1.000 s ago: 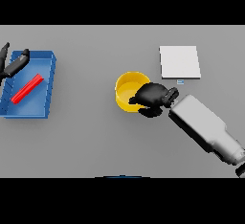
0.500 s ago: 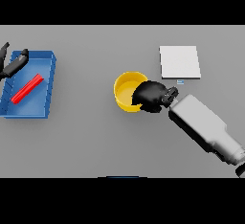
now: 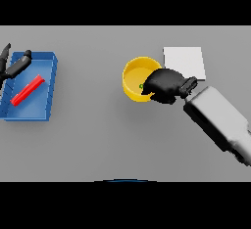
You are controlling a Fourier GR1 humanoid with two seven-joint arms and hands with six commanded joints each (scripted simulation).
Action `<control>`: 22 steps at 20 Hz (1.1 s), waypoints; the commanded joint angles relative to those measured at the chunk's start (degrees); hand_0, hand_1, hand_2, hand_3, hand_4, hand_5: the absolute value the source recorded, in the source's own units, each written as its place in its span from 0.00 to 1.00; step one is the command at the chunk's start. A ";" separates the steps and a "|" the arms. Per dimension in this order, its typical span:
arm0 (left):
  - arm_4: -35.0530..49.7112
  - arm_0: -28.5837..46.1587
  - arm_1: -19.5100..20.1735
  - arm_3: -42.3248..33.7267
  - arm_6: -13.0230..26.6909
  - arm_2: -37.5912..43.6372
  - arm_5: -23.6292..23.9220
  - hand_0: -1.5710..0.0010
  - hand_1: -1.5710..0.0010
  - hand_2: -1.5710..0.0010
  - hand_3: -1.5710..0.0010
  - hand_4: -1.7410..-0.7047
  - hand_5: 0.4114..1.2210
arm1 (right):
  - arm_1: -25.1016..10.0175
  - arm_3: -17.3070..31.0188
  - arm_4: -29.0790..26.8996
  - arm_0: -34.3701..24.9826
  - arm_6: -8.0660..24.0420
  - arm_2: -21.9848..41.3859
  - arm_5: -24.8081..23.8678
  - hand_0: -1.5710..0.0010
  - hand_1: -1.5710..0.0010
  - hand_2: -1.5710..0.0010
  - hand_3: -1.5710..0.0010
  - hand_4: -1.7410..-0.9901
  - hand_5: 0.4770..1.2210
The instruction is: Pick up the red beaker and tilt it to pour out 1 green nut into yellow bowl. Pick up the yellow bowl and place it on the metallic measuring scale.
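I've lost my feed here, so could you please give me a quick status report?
Right hand curled on yellow bowl rim, green nut inside. Left hand open over blue tray, red beaker lying inside. Scale unobstructed.

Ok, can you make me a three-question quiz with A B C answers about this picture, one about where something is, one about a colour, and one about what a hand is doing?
1. Where is the red beaker?
A. lying in the blue tray
B. inside the yellow bowl
C. on the scale

2. What colour is the little nut in the bowl?
A. red
B. green
C. blue

3. What is the right hand doing?
A. resting flat on the table, away from everything
B. holding the beaker
C. gripping the bowl's rim

Answers:
1 A, the beaker lies slanted inside the tray at the left.
2 B, a green speck shows on the bowl's floor beside the fingers.
3 C, its curled fingers close over the bowl's right edge, next to the scale.
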 commanded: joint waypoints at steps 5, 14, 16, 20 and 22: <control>0.24 0.27 1.09 -1.37 -0.30 0.31 0.09 1.00 1.00 1.00 1.00 0.99 0.34 | 0.64 0.30 0.63 -1.08 3.82 -1.82 -1.15 0.01 0.00 0.04 0.26 0.00 1.00; 0.31 0.69 1.49 -2.81 1.75 0.09 1.19 1.00 1.00 1.00 1.00 0.98 0.38 | -1.85 8.57 1.27 -3.86 3.23 -6.73 -6.45 0.00 0.00 0.03 0.27 0.00 1.00; 0.82 0.54 2.03 -2.81 1.96 0.60 0.68 1.00 1.00 1.00 1.00 0.97 0.39 | -2.60 12.50 1.88 -4.93 1.64 -7.48 -8.85 0.00 0.00 0.02 0.27 0.00 1.00; 0.80 0.94 2.18 -3.77 2.52 0.27 0.88 1.00 1.00 1.00 1.00 0.97 0.40 | -2.87 19.99 2.75 -6.03 0.57 -8.92 -13.12 0.00 0.00 0.02 0.27 0.00 1.00; 0.58 0.23 2.50 -3.77 3.46 0.10 0.36 1.00 1.00 1.00 1.00 0.98 0.40 | -3.02 23.04 2.74 -6.41 -0.56 -9.43 -14.17 0.00 0.00 0.03 0.26 0.00 1.00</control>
